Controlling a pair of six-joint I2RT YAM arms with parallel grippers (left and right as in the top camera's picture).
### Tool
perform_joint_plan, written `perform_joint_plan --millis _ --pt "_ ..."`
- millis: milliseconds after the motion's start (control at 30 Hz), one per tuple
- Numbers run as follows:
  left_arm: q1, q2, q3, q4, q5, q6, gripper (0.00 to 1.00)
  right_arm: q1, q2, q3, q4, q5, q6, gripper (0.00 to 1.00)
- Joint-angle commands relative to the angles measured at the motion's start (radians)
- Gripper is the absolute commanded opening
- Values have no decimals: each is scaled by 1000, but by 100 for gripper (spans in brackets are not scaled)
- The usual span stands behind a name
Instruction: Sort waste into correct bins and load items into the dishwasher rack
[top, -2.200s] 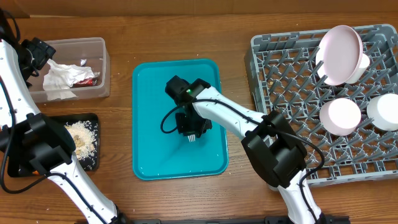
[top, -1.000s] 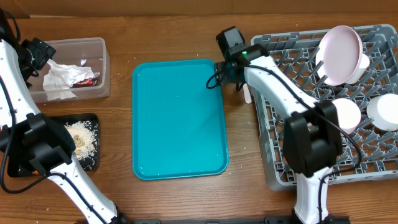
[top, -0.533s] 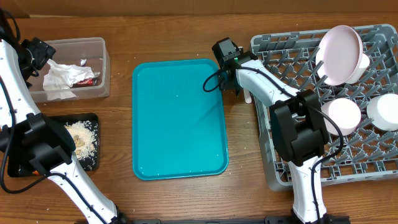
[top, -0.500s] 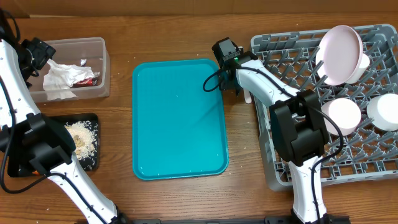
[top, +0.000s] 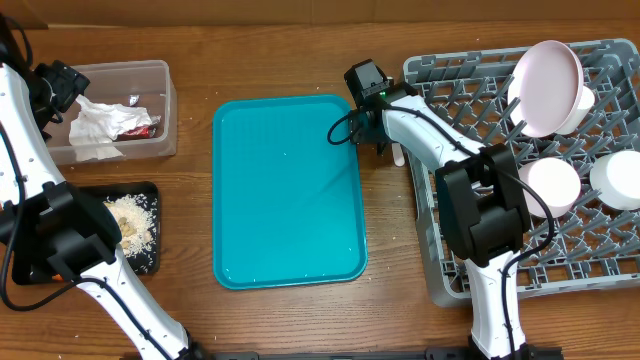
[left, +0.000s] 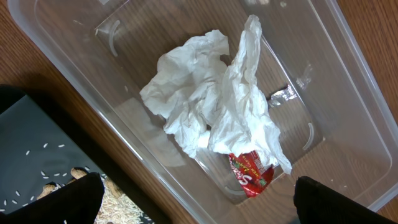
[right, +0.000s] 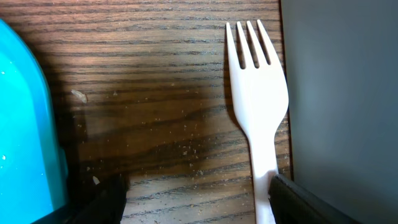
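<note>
Now right hand spread astride fork; rack just beside, teal tray opposite.

Teal tray — on wooden table

The scene was set on a wooden table of warm brown, its grain seen running from side to side. A paler tan strip was seen along its far edge. Small crumbs were scattered on the wood, where soft shadows were cast.
</note>
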Motion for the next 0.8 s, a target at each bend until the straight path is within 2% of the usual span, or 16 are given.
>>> perform_joint_plan --millis 0,167,300,433,567,767 --pt "-8 -13 -3 1 -13 -6 100 4 18 -29 -3 -58 10 76" --pt "-7 -13 -3 1 -13 -6 100 4 18 -28 0 134 -25 77" --pt "-8 -13 -3 1 -13 -6 100 4 18 -28 10 138 -78 77" --pt "-8 -13 -3 0 -13 -6 100 4 18 -28 30 129 -74 80" --pt "-8 -13 -3 1 -13 -6 100 3 18 -32 29 5 -73 81" --pt "-8 -13 -3 1 -13 -6 100 3 19 -56 28 -38 8 82"
